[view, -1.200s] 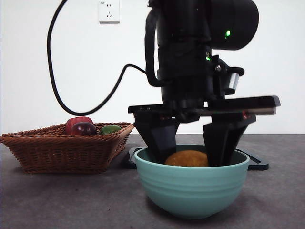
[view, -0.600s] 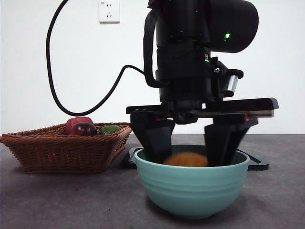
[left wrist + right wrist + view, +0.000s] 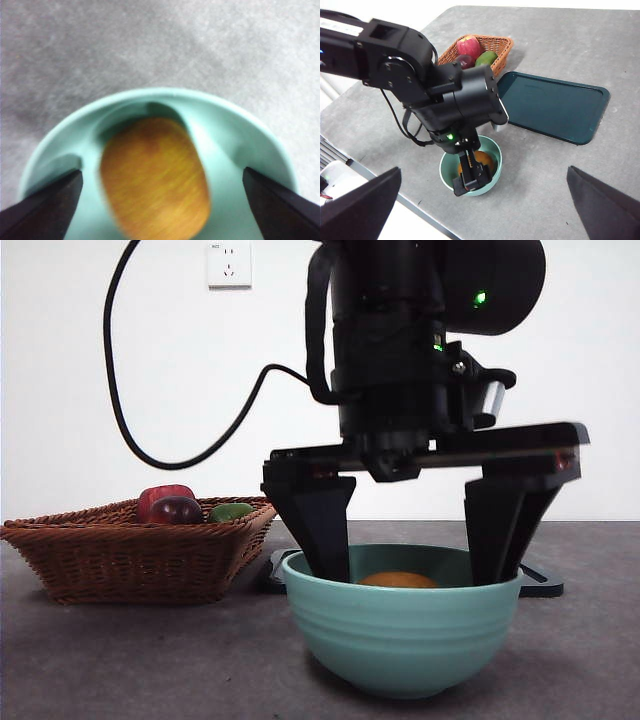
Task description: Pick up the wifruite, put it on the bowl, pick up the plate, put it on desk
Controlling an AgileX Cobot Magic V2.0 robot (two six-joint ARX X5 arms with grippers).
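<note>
- Over the bowl (image 3: 402, 625), the left end effector (image 3: 410, 570) hangs with its two black jaws spread wide, each tip dipping just inside the mint-green rim on opposite sides.
- Compared with half a second ago, the jaws stand farther apart and no longer touch the wifruite (image 3: 398, 580); the arm body also sits slightly higher.
- The wifruite lies loose at the bottom of the bowl, lower than a second ago, so only its orange top shows above the rim in the front view.
- From the left wrist view the wifruite (image 3: 154, 177) fills the middle of the bowl (image 3: 235, 135), clear gaps between it and both jaws.
- The right end effector (image 3: 482, 210) waits high above the counter (image 3: 580, 45), jaws apart and holding nothing.
- A dark teal tray (image 3: 552, 106) lies flat behind the bowl, beside a wicker basket (image 3: 130, 550) of fruit.
- A white wall socket (image 3: 229, 262) carries tiny print, too small to read.
</note>
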